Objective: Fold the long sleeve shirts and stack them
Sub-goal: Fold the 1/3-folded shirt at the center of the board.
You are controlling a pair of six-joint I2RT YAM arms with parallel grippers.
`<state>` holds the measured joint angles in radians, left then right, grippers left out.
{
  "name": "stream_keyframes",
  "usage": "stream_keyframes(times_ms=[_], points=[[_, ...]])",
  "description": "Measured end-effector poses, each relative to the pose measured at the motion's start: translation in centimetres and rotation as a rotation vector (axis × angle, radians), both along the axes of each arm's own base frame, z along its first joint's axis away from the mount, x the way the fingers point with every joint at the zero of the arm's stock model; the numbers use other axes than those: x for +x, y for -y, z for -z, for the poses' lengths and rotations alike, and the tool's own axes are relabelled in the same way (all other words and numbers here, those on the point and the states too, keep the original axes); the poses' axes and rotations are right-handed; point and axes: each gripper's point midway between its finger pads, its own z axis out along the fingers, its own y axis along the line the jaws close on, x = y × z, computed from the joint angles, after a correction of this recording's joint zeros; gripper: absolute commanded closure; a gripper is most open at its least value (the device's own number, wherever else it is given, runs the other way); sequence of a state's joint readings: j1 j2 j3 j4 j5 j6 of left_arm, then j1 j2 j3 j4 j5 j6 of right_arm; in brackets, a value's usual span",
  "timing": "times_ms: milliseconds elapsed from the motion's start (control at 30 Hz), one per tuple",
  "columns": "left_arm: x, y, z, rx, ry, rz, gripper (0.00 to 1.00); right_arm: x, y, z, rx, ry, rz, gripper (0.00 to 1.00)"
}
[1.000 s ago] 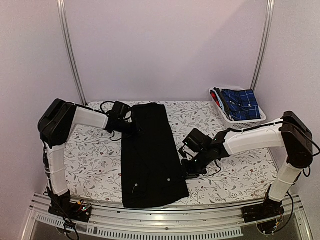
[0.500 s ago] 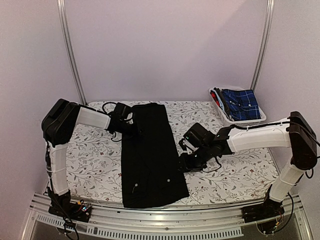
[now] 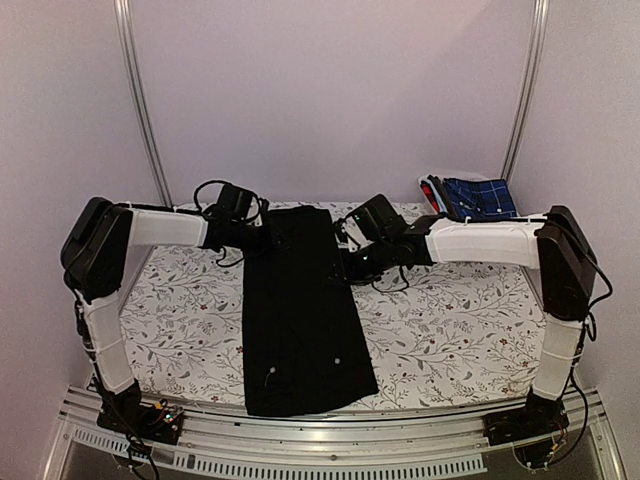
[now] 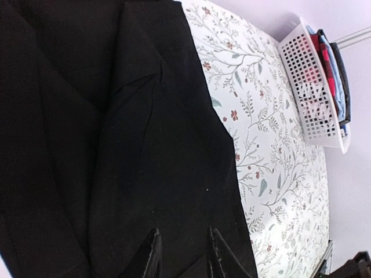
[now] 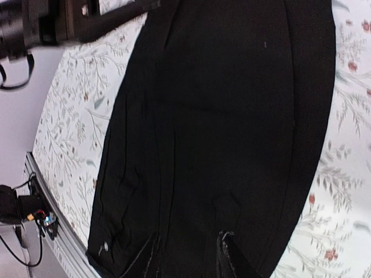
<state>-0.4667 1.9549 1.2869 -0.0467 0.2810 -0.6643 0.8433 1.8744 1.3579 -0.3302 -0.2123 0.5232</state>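
Black shirt (image 3: 300,310) lies flat on the table (image 3: 470,330) as one long narrow strip, sleeves already tucked in, running from the far edge to the near edge just left of the middle. And there goes my right gripper (image 5: 186,246): a second ago it was shut, down by the strip's right edge about halfway along, and now it has let go, swung up the table and come in over the right edge at the far end. Its jaws stand part open, a modest gap, with nothing in them, only black cloth below. My left gripper (image 4: 181,246) has barely budged, waiting at the far left corner of the strip, jaws narrowly apart over the cloth; I can't tell from here whether they touch it. So both my ends now flank the far end, one on each side, and that reads to me as the side folds finished and the lengthwise fold coming: pinch both far corners and carry them toward the near edge. More shirts sit in the white basket (image 4: 307,92) at the far right corner
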Motion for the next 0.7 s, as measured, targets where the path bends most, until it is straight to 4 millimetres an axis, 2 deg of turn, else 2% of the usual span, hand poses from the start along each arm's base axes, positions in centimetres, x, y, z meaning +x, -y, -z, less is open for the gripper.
stream_keyframes(times_ms=[167,333,433,533,633,700], points=[[0.6,0.4,0.8,0.012,-0.009,0.016,0.75,6.3,-2.8,-1.1,0.08,0.085,-0.005,0.79],[4.6,2.3,0.8,0.005,0.035,0.021,0.75,10.0,-3.5,0.4,0.118,0.096,-0.004,0.81],[6.4,2.7,2.2,0.021,0.034,0.002,0.75,11.5,-3.7,2.1,0.132,0.078,-0.005,0.84],[7.6,2.6,4.8,0.04,-0.003,-0.021,0.75,12.7,-3.7,4.1,0.145,0.045,-0.007,0.84],[8.4,2.7,7.6,0.053,-0.05,-0.032,0.75,12.7,-3.2,5.7,0.137,0.009,-0.008,0.83],[9.3,3.2,7.9,0.036,-0.047,-0.029,0.75,12.3,-2.7,6.5,0.127,-0.005,-0.003,0.83]])
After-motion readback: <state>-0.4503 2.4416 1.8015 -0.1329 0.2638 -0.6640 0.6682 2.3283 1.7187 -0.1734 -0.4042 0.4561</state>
